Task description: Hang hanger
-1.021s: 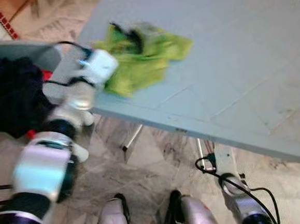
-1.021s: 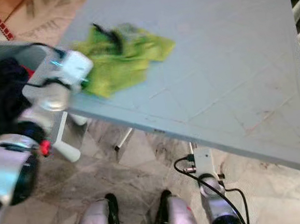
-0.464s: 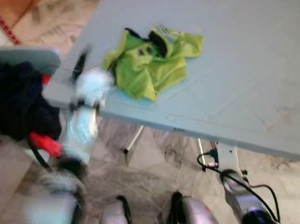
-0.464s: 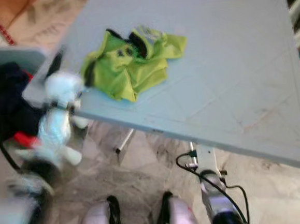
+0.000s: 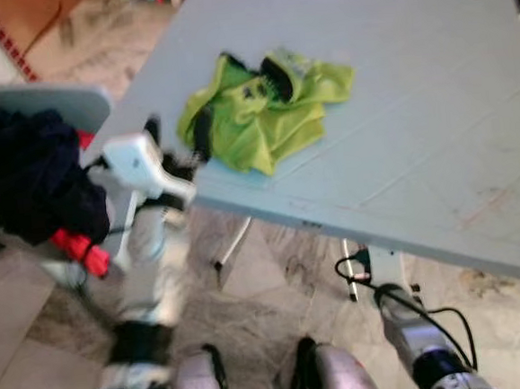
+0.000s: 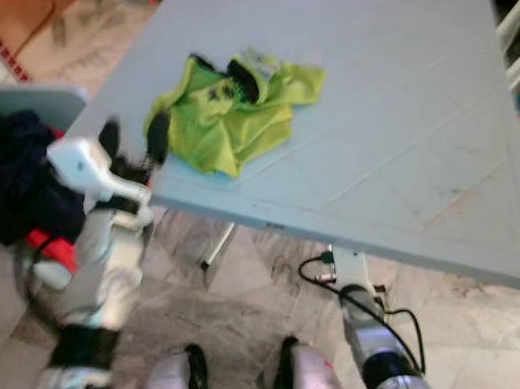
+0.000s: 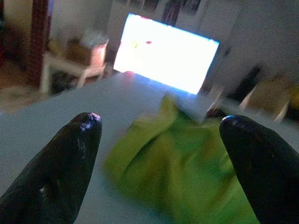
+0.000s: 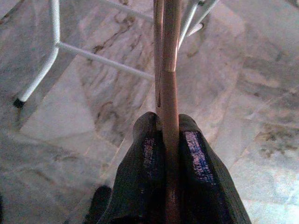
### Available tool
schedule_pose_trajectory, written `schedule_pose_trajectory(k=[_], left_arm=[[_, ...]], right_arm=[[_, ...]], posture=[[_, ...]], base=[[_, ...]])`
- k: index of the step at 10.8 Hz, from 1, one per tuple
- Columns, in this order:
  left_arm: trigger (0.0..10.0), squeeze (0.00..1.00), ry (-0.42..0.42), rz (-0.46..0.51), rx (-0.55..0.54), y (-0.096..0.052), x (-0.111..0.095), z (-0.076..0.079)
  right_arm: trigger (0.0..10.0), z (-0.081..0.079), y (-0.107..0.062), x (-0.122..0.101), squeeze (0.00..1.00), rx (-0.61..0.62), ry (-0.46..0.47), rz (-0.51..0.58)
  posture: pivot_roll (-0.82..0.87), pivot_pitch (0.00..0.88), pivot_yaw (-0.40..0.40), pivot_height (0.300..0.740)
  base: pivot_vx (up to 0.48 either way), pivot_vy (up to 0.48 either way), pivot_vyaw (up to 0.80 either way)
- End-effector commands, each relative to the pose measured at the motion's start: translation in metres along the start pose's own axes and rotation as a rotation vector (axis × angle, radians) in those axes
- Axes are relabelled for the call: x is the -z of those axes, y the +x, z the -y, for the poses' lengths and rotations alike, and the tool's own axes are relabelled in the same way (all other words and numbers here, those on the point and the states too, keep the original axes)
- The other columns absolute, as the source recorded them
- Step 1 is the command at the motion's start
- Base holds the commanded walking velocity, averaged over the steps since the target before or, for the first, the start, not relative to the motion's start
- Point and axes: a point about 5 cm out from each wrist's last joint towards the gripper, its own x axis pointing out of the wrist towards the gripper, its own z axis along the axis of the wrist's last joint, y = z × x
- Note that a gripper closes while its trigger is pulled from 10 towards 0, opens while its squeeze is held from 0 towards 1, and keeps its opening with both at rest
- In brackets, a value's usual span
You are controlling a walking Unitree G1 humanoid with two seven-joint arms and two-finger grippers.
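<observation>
Across the head view from 12 to 3 o'clock, a broad pale blue-grey table (image 5: 415, 101), near edge slanting down toward 4 o'clock. Below it, from 5 to 8 o'clock, veined marble floor (image 5: 266, 266), with the robot's own silver legs (image 5: 199, 388) at 6 o'clock. At 9 o'clock, a heap of dark clothing (image 5: 24, 177) on a grey surface, something red (image 5: 80, 249) poking out under it. Toward 11 o'clock on the table, close to the near corner, a crumpled lime-green garment (image 5: 263, 113) with dark trim. Raised at about 9 to 10 o'clock, blurred, the left gripper (image 5: 179, 133), level with the table's corner and just beside the green cloth; black fingers (image 7: 79, 140) spread wide apart, nothing between them, the garment seen past them in the left wrist view. Hanging low at 5 o'clock under the table edge, the right arm (image 5: 416, 344), trailing a black cable. Seen from the right wrist: the right gripper (image 8: 167, 123) pointing down at the floor, both pads squeezed together on the thin wooden bar of the hanger (image 8: 169, 56), held well away from the table top and the garment. Beyond the bar, slim white metal legs (image 8: 51, 51) standing on the marble.
</observation>
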Motion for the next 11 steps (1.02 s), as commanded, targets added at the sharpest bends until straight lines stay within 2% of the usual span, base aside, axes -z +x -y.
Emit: schedule_pose_trajectory(k=[1, 2, 3, 4, 5, 6, 7, 8, 9, 10, 11], left_arm=[[10.0, 1.0, 0.061, -0.132, -0.041, -0.008, 0.01, -0.01], [10.0, 1.0, 0.194, -0.247, -0.039, -0.017, 0.02, -0.014], [10.0, 1.0, 0.245, -0.266, 0.015, -0.03, 0.027, -0.014], [10.0, 0.81, 0.313, -0.272, -0.03, -0.043, 0.036, -0.018], [10.0, 0.0, 0.414, -0.231, -0.009, -0.058, 0.04, -0.014], [10.0, 0.0, 0.528, -0.236, -0.137, -0.072, 0.049, -0.026], [10.0, 0.0, 0.427, -0.341, -0.276, -0.084, 0.061, -0.048], [10.0, 0.0, 0.312, -0.392, -0.348, -0.093, 0.067, -0.058], [10.0, 0.0, 0.333, -0.39, -0.283, -0.1, 0.066, -0.057], [10.0, 0.0, 0.382, -0.383, -0.234, -0.111, 0.066, -0.057], [10.0, 0.0, 0.404, -0.395, -0.24, -0.121, 0.068, -0.058]], right_arm=[[10.0, 0.002, -0.001, 0.005, 0.0, 0.003, 0.001, -0.011], [10.0, 0.001, -0.001, 0.006, 0.0, -0.001, -0.002, -0.009], [10.0, 0.001, -0.002, 0.007, 0.0, 0.001, 0.006, -0.002], [10.0, 0.0, -0.003, 0.006, 0.0, 0.007, 0.034, 0.028], [10.0, -0.001, -0.004, 0.002, 0.0, 0.018, 0.065, 0.071], [10.0, 0.003, -0.005, -0.002, 0.0, 0.022, 0.109, 0.109], [10.0, 0.005, -0.007, -0.005, 0.0, -0.004, 0.16, 0.157], [10.0, 0.006, -0.008, -0.006, 0.0, -0.027, 0.184, 0.174], [10.0, 0.002, -0.01, -0.008, 0.0, -0.064, 0.169, 0.194], [10.0, 0.004, -0.011, -0.007, 0.0, -0.063, 0.146, 0.206], [10.0, 0.011, -0.011, -0.006, 0.0, -0.051, 0.165, 0.209]], posture=[[0.06, 0.135, -0.037, 0.74], [0.07, 0.133, -0.047, 0.74], [0.08, 0.132, -0.048, 0.74], [0.07, 0.128, -0.036, 0.74], [0.06, 0.125, -0.029, 0.74], [0.05, 0.125, -0.017, 0.74], [0.05, 0.125, -0.013, 0.74], [0.05, 0.131, -0.018, 0.74], [0.06, 0.135, -0.023, 0.74], [0.07, 0.139, -0.028, 0.74], [0.09, 0.142, -0.038, 0.74]], base=[[0.0, 0.0, 0.0], [0.0, 0.0, 0.0], [0.0, 0.0, 0.0], [0.0, 0.0, 0.0], [0.0, 0.0, 0.0], [0.0, 0.0, 0.0], [0.0, 0.0, 0.0], [0.0, 0.0, 0.0], [0.0, 0.0, 0.0], [0.0, 0.0, 0.0], [0.0, 0.0, 0.0]])
